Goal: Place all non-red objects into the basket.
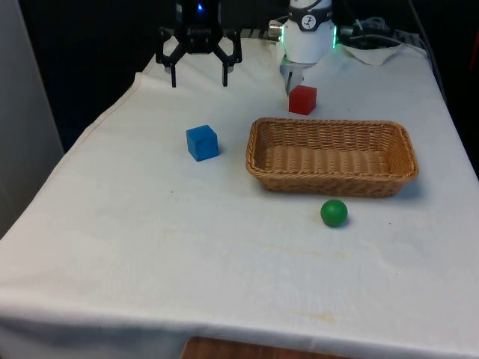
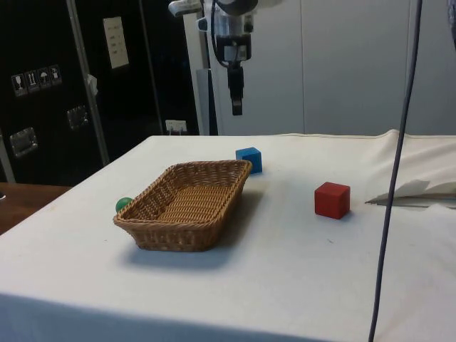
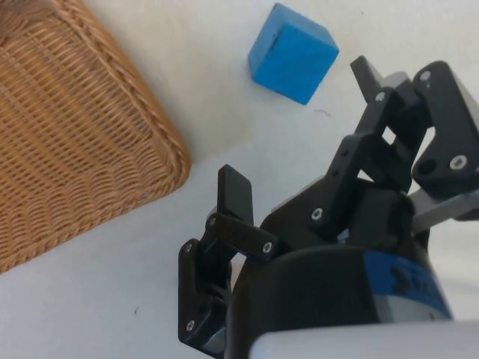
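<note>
Your gripper [image 1: 199, 76] hangs well above the bench [image 1: 150, 247], its two black fingers [image 3: 236, 196] spread wide apart with nothing between them. In the front view it sits near the far edge of the bench, towards the front view's left; in the side view it hangs high over the far side, above the blue cube.

The blue cube [image 1: 202, 142] rests on the white cloth just beside the wicker basket [image 1: 331, 185], off its short end on the front view's left, and it does not touch the rim. The wrist view shows the same cube [image 3: 292, 52] lying apart from the basket's corner, with bare cloth between them.

The green ball [image 1: 334, 212] lies on the cloth near the basket's long side that faces the front camera, close to the wall but apart from it. In the side view you catch part of it behind the basket's corner [image 2: 123, 204].

The red cube [image 1: 302, 99] stands on the far side of the basket, near its rim and apart from it.

The basket holds nothing.
</note>
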Tool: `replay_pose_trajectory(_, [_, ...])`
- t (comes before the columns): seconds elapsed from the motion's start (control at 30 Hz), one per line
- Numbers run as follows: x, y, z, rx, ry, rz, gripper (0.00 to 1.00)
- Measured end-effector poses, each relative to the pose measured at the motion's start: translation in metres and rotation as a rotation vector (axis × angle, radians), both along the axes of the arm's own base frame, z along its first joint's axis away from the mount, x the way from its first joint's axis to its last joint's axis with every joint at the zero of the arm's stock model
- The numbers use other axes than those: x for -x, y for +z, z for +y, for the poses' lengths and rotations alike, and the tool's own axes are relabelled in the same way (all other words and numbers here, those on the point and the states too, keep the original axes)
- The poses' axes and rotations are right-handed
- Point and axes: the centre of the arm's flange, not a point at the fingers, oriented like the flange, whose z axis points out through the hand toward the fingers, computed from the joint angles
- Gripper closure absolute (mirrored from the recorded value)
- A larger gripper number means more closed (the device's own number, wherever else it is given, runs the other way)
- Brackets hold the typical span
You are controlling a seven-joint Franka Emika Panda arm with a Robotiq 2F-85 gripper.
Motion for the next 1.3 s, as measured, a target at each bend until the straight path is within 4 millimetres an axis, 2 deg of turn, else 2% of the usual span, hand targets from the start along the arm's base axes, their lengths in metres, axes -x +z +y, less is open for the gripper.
replay_pose_trajectory(0.53, [-0.006, -0.024, -0.018, 0.042, -0.022, 0.05, 0.0])
replay_pose_trajectory(0.83, [-0.005, -0.037, -0.018, 0.048, -0.024, 0.074, 0.0])
replay_pose_trajectory(1.3, [-0.001, -0.042, -0.022, 0.046, -0.043, 0.094, 0.0])
